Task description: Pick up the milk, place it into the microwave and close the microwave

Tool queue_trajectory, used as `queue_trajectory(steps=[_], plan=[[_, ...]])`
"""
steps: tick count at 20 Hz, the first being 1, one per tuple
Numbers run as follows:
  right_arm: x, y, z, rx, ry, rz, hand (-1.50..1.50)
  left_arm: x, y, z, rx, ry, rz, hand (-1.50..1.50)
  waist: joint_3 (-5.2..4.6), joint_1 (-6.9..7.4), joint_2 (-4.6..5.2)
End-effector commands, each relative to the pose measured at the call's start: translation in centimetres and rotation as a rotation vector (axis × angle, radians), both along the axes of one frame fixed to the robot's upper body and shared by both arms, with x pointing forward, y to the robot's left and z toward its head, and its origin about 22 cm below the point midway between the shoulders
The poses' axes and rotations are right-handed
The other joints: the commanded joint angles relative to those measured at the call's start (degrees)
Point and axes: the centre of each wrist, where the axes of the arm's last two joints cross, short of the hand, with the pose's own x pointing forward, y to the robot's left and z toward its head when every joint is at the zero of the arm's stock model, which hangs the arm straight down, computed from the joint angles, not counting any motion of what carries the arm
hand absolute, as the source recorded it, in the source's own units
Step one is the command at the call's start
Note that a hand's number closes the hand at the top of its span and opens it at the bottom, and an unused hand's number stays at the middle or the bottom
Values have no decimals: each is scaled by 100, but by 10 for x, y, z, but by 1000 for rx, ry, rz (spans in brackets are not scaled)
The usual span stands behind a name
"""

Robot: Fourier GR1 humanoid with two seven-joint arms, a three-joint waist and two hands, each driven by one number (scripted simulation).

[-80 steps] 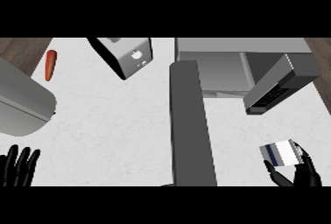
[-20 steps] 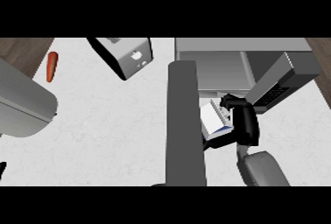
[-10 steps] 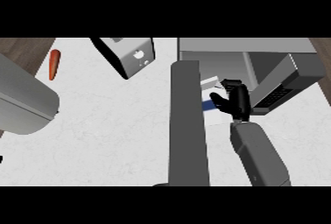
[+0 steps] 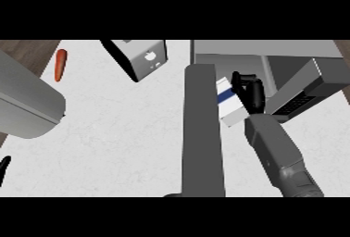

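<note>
Milk point(image 4: 229, 102) is the white carton with the blue band, and it's sitting in the right hand point(image 4: 250, 92), tucked on the hand's left side, between the black fingers and the tall grey microwave door point(image 4: 202, 134) that's standing open edge-on up the middle of the view. The fingers are curling round the carton's right side, so the hand is clamped on it, and it's hiding that side of the carton.

Going from the near edge: only a dark fingertip of the left hand point(image 4: 4, 165) is poking in at the lower left, way off from the milk, and I can't tell if it's open or curled. The grey right forearm point(image 4: 279, 155) is coming up from the lower right, angling toward the microwave point(image 4: 273, 60). The carton is hanging right at the mouth of the microwave's opening, low front part; can't say if it's touching the floor of it.

Further out on the white counter point(image 4: 116, 134): a big grey cylinder-ish thing point(image 4: 24, 104) at the left, a dark box with a white face point(image 4: 140, 59) near the top middle, and an orange carrot point(image 4: 60, 65) lying at the far left.
</note>
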Motion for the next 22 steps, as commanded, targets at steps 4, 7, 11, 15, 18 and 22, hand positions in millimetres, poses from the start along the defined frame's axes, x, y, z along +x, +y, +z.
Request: queue_trajectory(steps=[4, 7, 11, 15, 18, 22], plan=[[13, 11, 7, -133, -53, -58, 150, 15, 1, -12, -15, 16, -29, -150, -2, 113, 65], [23, 6, 22, -248, -81, -107, 150, -3, 15, -6, -9, -12, -2, -150, -5, 163, 43], [39, 12, 48, -434, -117, -165, 150, 11, 4, -12, -25, -15, -10, -150, -8, 215, 78], [31, 19, 32, -514, -99, -248, 150, 4, 22, -13, 0, -2, -38, -150, -6, 332, 127], [32, 6, 33, -524, -86, -310, 150, 11, 6, -6, 2, -18, -27, -150, 6, 299, 124], [40, -18, 48, -494, -63, -380, 150, 14, 19, -9, 3, -11, -54, -150, 8, 389, 185]])
